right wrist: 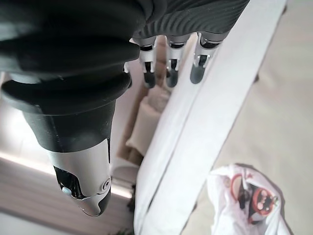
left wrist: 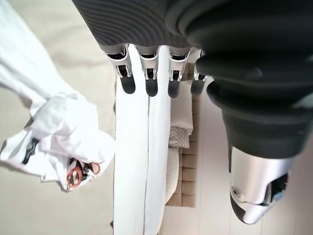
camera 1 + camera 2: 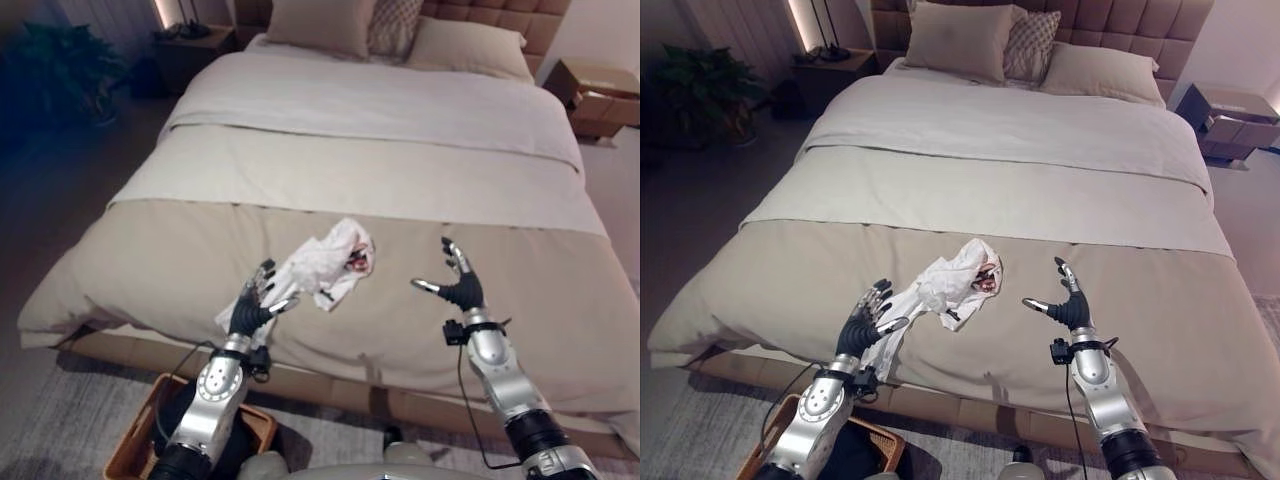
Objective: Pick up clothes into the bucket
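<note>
Both hands hovered open over the bed, the white garment lying between them and nearer the left.

Left eye view: the white garment (image 3: 325, 265) lay crumpled at frame centre on the bed (image 3: 520, 290), its long axis running from lower left to upper right; the left hand (image 3: 254, 304), fingers spread, overlapped its lower-left tail, though contact could not be judged, while the right hand (image 3: 457, 283), fingers straight and thumb out, stood well apart at centre right. The bucket (image 3: 135, 447) sat at lower left, partly hidden by the left arm.
Right eye view: the same layout appeared.
Left wrist view: straight fingers (image 2: 149, 77) held nothing; the garment lay at left.
Right wrist view: the fingers held nothing; the garment was cut off at lower right.
</note>
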Motion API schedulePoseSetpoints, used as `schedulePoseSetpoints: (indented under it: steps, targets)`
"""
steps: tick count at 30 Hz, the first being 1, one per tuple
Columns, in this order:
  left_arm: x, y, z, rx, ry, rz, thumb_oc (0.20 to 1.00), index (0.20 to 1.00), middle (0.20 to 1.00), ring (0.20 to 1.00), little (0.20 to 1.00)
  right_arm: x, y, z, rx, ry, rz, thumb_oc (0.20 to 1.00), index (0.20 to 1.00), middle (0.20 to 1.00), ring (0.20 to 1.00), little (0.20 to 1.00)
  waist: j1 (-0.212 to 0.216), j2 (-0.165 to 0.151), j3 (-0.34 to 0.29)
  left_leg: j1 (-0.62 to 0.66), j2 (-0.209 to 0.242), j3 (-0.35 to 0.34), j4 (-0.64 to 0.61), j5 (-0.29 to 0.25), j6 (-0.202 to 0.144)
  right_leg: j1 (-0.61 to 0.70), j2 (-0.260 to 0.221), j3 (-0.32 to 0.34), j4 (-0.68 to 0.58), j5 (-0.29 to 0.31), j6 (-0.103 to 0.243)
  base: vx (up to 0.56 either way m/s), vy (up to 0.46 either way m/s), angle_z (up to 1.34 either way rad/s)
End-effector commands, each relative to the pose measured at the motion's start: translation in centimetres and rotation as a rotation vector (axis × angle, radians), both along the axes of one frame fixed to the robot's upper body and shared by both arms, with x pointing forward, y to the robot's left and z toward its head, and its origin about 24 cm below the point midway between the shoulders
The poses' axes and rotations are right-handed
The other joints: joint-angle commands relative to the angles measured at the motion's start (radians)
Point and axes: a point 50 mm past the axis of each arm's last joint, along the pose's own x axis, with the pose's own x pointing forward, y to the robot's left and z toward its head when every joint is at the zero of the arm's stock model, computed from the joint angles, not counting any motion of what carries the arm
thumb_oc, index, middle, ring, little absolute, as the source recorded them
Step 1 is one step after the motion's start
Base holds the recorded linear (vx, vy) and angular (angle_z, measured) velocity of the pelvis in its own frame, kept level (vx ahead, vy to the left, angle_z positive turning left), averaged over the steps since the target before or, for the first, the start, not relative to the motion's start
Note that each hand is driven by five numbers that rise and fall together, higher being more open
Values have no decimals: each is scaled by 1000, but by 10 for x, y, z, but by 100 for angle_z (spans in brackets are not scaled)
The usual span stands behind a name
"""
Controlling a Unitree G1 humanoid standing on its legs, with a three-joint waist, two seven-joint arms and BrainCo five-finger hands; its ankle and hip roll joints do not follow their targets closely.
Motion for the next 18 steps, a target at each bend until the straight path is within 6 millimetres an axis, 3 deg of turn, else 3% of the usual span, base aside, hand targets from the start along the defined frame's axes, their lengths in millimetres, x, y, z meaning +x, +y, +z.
schedulePoseSetpoints:
  steps: [1,5,6,7,12,13,16,18]
  targets:
    - [10,10,19,-38,-90,17,1000,1000,1000,1000,1000,15,8,39,-13,-174,43,1000,1000,1000,1000,1000,17,-29,26,-93,14,-72,119,-59,16,-88,-79,-6,44,84,59,-176,7,0]
    - [20,7,30,-56,-137,14,1000,1000,1000,1000,1000,34,16,65,-60,-268,51,1000,1000,1000,1000,1000,27,-26,124,-228,7,-87,212,-68,23,-196,-94,12,95,96,50,-235,18,2]
    - [21,7,30,-56,-139,14,1000,1000,1000,1000,1000,35,17,65,-60,-270,51,1000,1000,1000,1000,1000,27,-26,124,-234,8,-88,217,-69,23,-201,-93,13,98,95,50,-251,50,8]
    - [26,4,40,-47,-183,4,1000,1000,1000,1000,1000,45,19,82,-134,-335,40,1000,1000,1000,1000,1000,32,-17,167,-297,-2,-91,251,-72,28,-261,-103,21,119,107,47,-168,42,9]
    - [30,-1,50,-43,-235,-7,1000,1000,1000,1000,1000,65,23,107,-247,-413,4,1000,1000,1000,1000,1000,51,6,202,-399,-18,-89,302,-88,36,-356,-117,37,145,114,48,-128,82,-2]
    - [31,-3,55,-41,-255,-13,1000,1000,1000,1000,1000,73,22,127,-314,-474,-17,1000,1000,1000,1000,1000,56,14,226,-450,-31,-82,318,-82,39,-408,-129,44,156,128,50,-96,106,-6]
    - [33,-3,59,-24,-277,-11,1000,1000,1000,1000,1000,82,22,145,-376,-518,-29,1000,1000,1000,1000,1000,63,22,242,-510,-40,-81,352,-93,42,-463,-136,55,178,128,50,-107,105,1]
    - [34,0,66,-2,-311,-5,1000,1000,1000,1000,1000,91,18,173,-458,-590,-61,1000,1000,1000,1000,1000,74,30,270,-576,-54,-79,382,-96,46,-530,-148,64,208,135,50,-76,82,1]
